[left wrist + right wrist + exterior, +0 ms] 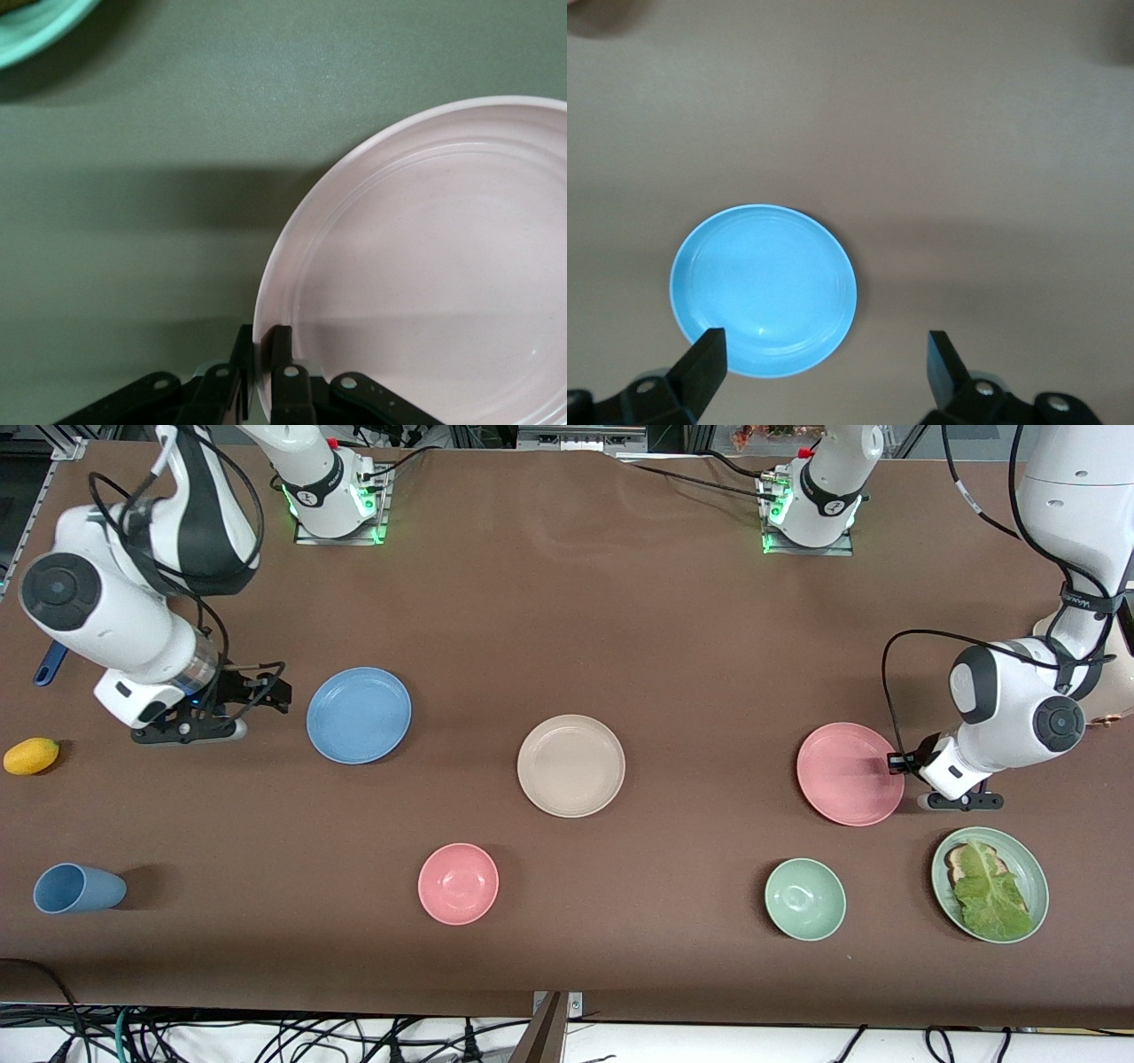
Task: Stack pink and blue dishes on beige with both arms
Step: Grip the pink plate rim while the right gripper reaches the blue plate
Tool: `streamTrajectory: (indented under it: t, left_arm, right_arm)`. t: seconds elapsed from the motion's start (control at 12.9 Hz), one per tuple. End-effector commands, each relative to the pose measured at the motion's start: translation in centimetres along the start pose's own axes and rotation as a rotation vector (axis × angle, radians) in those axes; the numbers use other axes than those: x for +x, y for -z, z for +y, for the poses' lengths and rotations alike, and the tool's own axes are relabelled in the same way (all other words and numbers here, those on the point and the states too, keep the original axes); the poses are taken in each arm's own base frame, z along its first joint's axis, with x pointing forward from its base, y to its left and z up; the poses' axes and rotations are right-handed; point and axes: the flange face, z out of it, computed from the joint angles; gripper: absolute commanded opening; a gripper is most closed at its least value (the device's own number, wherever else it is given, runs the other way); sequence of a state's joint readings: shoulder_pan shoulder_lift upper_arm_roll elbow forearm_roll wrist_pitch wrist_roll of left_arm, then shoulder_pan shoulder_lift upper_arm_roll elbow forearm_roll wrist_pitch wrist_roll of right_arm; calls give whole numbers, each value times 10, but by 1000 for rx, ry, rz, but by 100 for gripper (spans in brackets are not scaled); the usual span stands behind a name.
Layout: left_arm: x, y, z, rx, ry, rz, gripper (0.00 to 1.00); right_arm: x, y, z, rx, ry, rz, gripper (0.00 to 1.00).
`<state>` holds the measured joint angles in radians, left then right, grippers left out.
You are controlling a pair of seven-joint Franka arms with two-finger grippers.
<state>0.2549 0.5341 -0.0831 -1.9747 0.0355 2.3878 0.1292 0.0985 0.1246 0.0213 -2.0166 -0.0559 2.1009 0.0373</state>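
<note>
The beige plate (571, 765) sits in the middle of the table (567, 602). The pink plate (849, 773) lies toward the left arm's end, and the left gripper (263, 354) pinches its rim, one finger inside and one outside. The blue plate (359, 715) lies toward the right arm's end. The right gripper (266, 691) hangs just beside it with its fingers (704, 359) spread wide, holding nothing.

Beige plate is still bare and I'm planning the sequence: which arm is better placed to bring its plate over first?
Left. Its end effector already pinches the pink plate's rim, fingers on either side. The right end effector is open, beside the blue plate and not touching it. The blue plate sits nearer the beige plate than the pink one does.
</note>
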Motion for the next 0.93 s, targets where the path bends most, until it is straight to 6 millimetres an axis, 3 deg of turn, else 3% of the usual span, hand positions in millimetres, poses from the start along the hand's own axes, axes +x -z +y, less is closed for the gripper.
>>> streamTrajectory:
  t: [0.0, 0.31, 0.54, 0.85]
  left_arm:
    - [4, 4, 9, 11, -25, -22, 0]
    - [6, 18, 17, 10, -35, -25, 0]
    - [18, 48, 33, -2, -21, -63, 0]
    - [22, 89, 86, -21, 18, -117, 0]
  right_arm:
    - [-10, -45, 0, 4, 16, 14, 100]
    - [-26, -124, 1, 12, 13, 24, 100]
    - [-35, -138, 3, 12, 9, 9, 100]
    - [-39, -166, 9, 13, -2, 16, 100]
